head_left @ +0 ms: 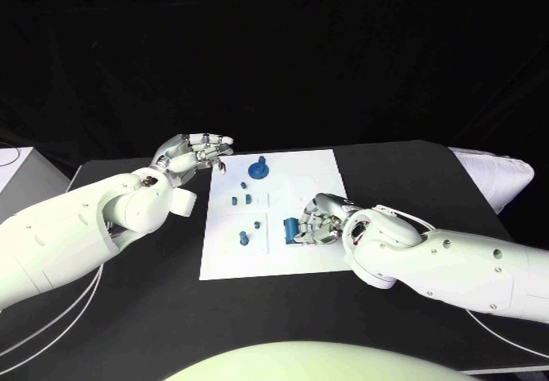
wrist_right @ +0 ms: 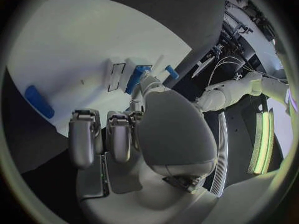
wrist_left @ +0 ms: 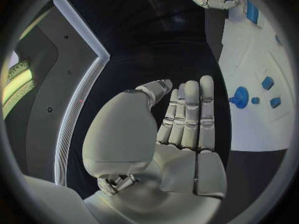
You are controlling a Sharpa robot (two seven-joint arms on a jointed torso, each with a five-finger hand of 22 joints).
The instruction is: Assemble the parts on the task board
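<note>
**A:** Item one, the right hand. State and position?

**B:** Raised well above the task board, at its right-hand edge from the robot's side. Fingers curled above an oblong blue part; I judge the hand empty, though the grip itself is partly hidden. In the right wrist view the same part shows just past the fingertips, against a pale rectangular recess.

**A:** Its long axis?

**B:** Roughly along the board's length, away from the robot. The part sits directly under the fingers, board-inward of the palm.

**A:** Item two, the left hand.

**B:** Raised off the table beside the board's far left corner. Fingers straight and close together, nothing in them; the left wrist view confirms a bare palm.

**A:** Nearest to it?

**B:** A round blue part near the board's far end, lying board-inward of that hand. Small blue parts lie mid-board, between the two hands.

**A:** Which hand is better placed?

**B:** The right, for the oblong part; that is a judgement.
</note>
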